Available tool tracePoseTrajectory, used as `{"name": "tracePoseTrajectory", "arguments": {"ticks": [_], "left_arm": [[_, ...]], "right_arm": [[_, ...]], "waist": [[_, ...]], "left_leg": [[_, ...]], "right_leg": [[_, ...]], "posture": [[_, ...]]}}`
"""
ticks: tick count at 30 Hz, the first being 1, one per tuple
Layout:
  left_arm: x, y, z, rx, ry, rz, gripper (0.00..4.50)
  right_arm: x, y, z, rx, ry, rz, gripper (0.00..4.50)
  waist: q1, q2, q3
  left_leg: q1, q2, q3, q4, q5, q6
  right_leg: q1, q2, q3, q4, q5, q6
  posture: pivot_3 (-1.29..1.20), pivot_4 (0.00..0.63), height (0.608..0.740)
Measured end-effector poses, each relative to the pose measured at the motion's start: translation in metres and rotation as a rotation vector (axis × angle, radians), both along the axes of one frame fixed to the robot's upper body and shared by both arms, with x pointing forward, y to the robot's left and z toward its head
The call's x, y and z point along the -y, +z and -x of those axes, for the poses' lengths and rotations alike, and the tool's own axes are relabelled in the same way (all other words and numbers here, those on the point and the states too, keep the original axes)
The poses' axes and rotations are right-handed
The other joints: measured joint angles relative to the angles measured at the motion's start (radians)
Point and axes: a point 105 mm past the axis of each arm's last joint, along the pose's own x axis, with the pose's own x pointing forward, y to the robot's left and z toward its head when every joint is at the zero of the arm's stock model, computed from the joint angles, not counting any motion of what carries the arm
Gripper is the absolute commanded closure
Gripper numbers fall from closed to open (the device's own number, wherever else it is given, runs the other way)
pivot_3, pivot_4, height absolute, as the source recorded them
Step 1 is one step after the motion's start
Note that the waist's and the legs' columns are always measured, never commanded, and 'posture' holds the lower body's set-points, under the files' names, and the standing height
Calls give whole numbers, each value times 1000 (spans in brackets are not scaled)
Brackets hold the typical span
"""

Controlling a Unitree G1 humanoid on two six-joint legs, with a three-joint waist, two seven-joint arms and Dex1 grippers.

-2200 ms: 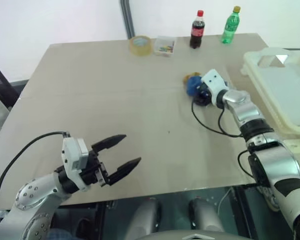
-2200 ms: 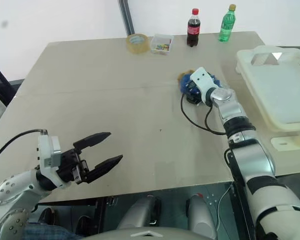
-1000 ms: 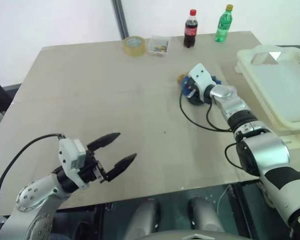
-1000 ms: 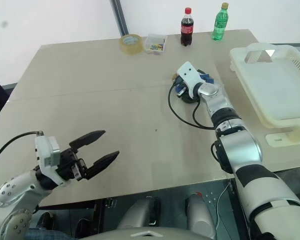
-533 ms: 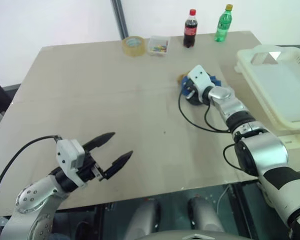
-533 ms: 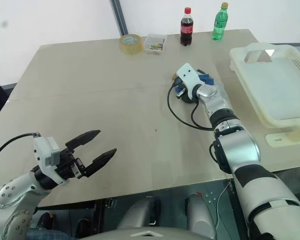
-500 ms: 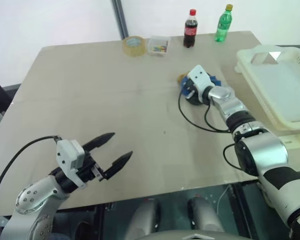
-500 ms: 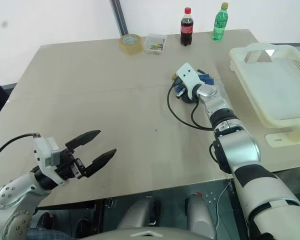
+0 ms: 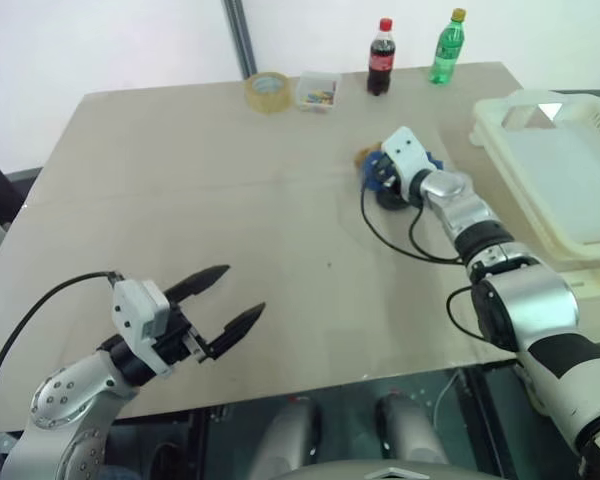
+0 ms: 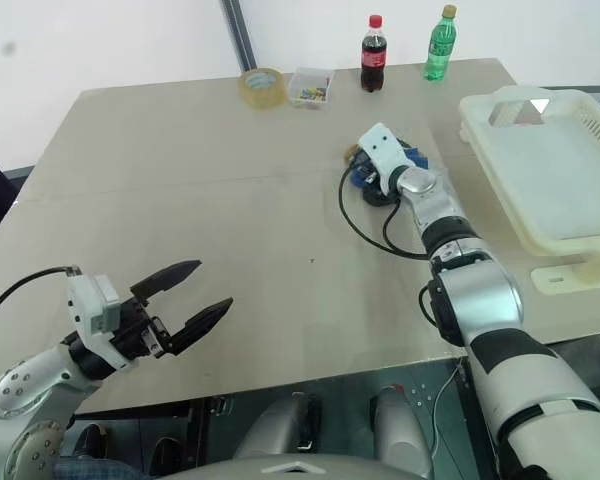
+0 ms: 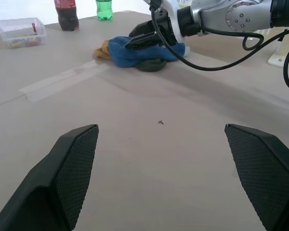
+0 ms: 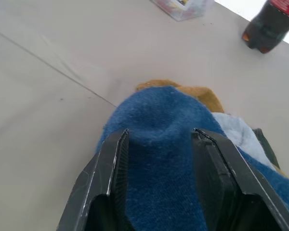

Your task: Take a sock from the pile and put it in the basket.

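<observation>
Two jaws astride the sock [image 12: 159,144], left gripper [image 9: 225,300] spread over bare table [image 9: 180,190].

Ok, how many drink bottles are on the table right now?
2, both standing at the table's far edge: a cola bottle with a red cap, and a green bottle with a yellow cap just to its right. None looks hidden.

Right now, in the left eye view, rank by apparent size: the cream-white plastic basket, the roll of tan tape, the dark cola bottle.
1. Cream-white plastic basket, easily largest.
2. Roll of tan tape and dark cola bottle look alike; no ranking.
</observation>
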Motion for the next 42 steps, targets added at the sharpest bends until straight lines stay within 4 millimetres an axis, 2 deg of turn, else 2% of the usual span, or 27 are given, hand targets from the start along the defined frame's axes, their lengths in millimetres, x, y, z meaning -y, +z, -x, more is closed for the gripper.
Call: {"name": "tracePoseTrajectory", "arguments": {"ticks": [3, 6, 7, 8, 9, 17, 22, 24, 25, 28, 29, 31, 35, 39, 42], "left_arm": [[0, 1, -1, 5, -4, -4, 0], [0, 2, -1, 6, -5, -6, 0], [0, 2, -1, 6, -5, -7, 0], [0, 1, -1, 4, -5, -8, 0], [0, 1, -1, 2, -4, -8, 0], [0, 0, -1, -5, -5, -15, 0], [0, 0, 0, -7, -4, -15, 0], [-1, 0, 0, -8, -1, -16, 0], [-2, 0, -1, -8, 2, -17, 0], [-2, 2, -2, -2, 9, -18, 0], [-2, 2, -2, -1, 9, -18, 0], [-2, 3, -3, 2, 7, -18, 0], [-2, 3, -3, 3, 7, -19, 0], [-2, 2, -3, -1, 10, -18, 0], [-2, 0, -1, -14, 15, -17, 0]], "right_arm": [[-1, -4, 0, -38, -16, -41, 2453], [-6, -9, 2, -81, -8, -79, 3231], [-7, -10, 2, -87, -3, -83, 3573], [-8, -11, 3, -92, 2, -85, 4151], [-9, -11, 3, -94, 5, -86, 4467], [-10, -10, 3, -89, 22, -79, 4467], [-25, 0, 11, -117, 137, -97, 4467], [-36, -6, 30, -192, 240, -117, 4467], [-42, -15, 38, -242, 272, -122, 4467], [-59, -46, 81, -400, 390, -118, 4467], [-64, -47, 90, -423, 414, -117, 4467], [-76, -41, 108, -439, 470, -115, 4467], [-100, -28, 132, -444, 539, -144, 4467], [-128, -40, 163, -521, 619, -148, 4467], [-136, -37, 171, -522, 640, -148, 4467]], "waist": [[-1, 0, 0], [-1, 0, 0], [-1, 0, 0], [-1, 0, 0], [0, 0, 0], [-1, 0, 0], [-2, 0, 0], [2, 0, -1], [3, 0, -1], [6, 0, 0], [6, 1, 0], [2, 0, 0], [3, 0, -1], [4, 0, -1], [4, 0, -1]], "left_leg": [[0, 0, 0, 0, 0, 0], [0, 0, 0, 0, 0, 0], [0, 0, 0, 0, 0, 0], [0, 0, 0, 0, 0, 0], [0, 0, 0, 0, 0, 0], [0, 0, 0, 0, 0, 0], [0, 0, 0, 0, 0, 0], [0, 1, -1, -1, 0, 0], [0, 1, -1, -1, 0, 0], [-1, 0, -2, -1, 0, 0], [-1, 0, -2, -1, 0, 0], [0, 0, -1, -1, 0, 0], [1, 2, -3, -1, -1, 1], [1, 1, -3, -1, 0, -1], [1, 0, -3, -1, 0, -1]], "right_leg": [[0, 0, 0, 0, 0, 0], [0, 0, 0, 0, 0, 0], [0, 0, 0, 0, 0, 0], [0, 0, 0, 0, 0, 0], [0, 0, 0, 0, 0, 0], [0, 0, 0, 0, 0, 0], [0, 0, 0, 0, 0, 0], [0, 0, -1, -1, 0, 0], [0, 0, -1, 0, 0, 0], [0, -1, -2, 0, 0, 0], [-1, -1, -2, 0, 0, 0], [-1, -1, -1, 1, 0, 0], [-1, -1, -3, 1, 0, 0], [-1, -1, -3, 1, 0, -1], [-1, -1, -3, 1, 0, -1]], "posture": [[0, 150, 740], [0, 150, 740], [0, 150, 740], [0, 150, 740], [0, 150, 740], [0, 150, 740], [0, 150, 740], [0, 150, 740], [0, 150, 740], [0, 150, 740], [0, 150, 740], [0, 150, 740], [0, 150, 740], [0, 150, 740], [0, 150, 740]]}}
